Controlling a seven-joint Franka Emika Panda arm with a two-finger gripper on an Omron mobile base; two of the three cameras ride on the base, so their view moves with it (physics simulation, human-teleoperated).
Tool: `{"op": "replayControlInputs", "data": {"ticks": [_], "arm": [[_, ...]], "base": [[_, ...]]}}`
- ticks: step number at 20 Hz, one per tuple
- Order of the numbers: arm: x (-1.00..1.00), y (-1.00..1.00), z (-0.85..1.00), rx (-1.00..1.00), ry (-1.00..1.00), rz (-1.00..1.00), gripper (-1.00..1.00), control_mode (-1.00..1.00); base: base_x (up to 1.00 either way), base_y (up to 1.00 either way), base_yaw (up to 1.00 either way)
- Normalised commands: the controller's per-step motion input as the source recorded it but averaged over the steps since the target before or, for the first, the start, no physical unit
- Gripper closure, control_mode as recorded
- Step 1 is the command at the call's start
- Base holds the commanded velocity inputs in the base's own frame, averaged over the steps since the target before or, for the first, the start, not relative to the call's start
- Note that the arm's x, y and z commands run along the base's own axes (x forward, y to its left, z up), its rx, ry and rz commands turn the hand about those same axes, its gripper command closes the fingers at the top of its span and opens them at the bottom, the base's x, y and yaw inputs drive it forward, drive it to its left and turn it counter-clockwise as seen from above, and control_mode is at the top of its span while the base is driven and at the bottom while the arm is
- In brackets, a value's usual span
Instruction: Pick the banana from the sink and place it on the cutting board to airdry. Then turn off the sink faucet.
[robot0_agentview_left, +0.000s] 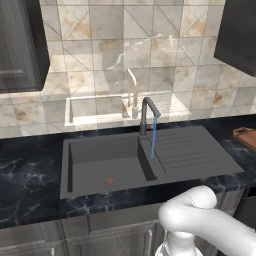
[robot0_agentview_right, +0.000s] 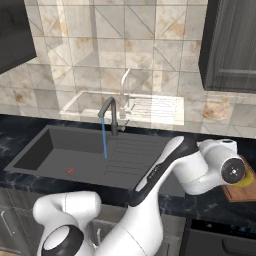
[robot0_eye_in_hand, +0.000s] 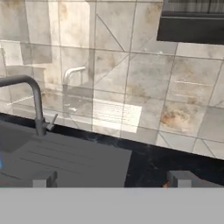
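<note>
The dark grey sink (robot0_agentview_left: 100, 165) holds only its red drain ring (robot0_agentview_left: 109, 181). A thin blue stream runs from the sink faucet (robot0_agentview_left: 147, 114) onto the ribbed drainboard. The same sink faucet (robot0_agentview_right: 113, 116) stands left of my arm. My hand (robot0_agentview_right: 231, 170) hovers over the cutting board (robot0_agentview_right: 236, 193) at the far right. A yellow bit of the banana (robot0_agentview_right: 246, 178) peeks out beside the hand, over the board. In the hand view my gripper (robot0_eye_in_hand: 113, 178) is open, fingertips (robot0_eye_in_hand: 43, 177) far apart, nothing between them, facing the tiled wall with the sink faucet (robot0_eye_in_hand: 36, 107) at left.
A black marbled counter (robot0_agentview_left: 30, 165) surrounds the sink. A corner of the cutting board (robot0_agentview_left: 246, 137) shows at the right edge. Dark cabinets (robot0_agentview_right: 232, 45) hang above on both sides. The glossy wall tiles carry a pale reflection of a basin and tap (robot0_agentview_left: 131, 95).
</note>
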Motion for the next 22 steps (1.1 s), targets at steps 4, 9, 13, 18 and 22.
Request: {"op": "replayControlInputs", "data": {"ticks": [4, 9, 13, 18, 22], "arm": [[-0.60, 0.56, 0.00, -0.08, -0.01, 0.11, -1.00, -1.00], [-0.50, 0.58, 0.15, -0.09, 0.00, 0.06, -1.00, -1.00], [-0.37, 0.43, 0.22, -0.06, 0.03, 0.16, -1.00, -1.00], [-0.38, 0.62, 0.00, -0.15, 0.00, 0.12, -1.00, -1.00], [-0.20, 0.57, 0.00, -0.13, -0.03, 0.08, -1.00, -1.00]], "base": [[0.00, 0.00, 0.00], [0.00, 0.00, 0.00], [0.00, 0.00, 0.00], [0.00, 0.00, 0.00], [0.00, 0.00, 0.00]]}}
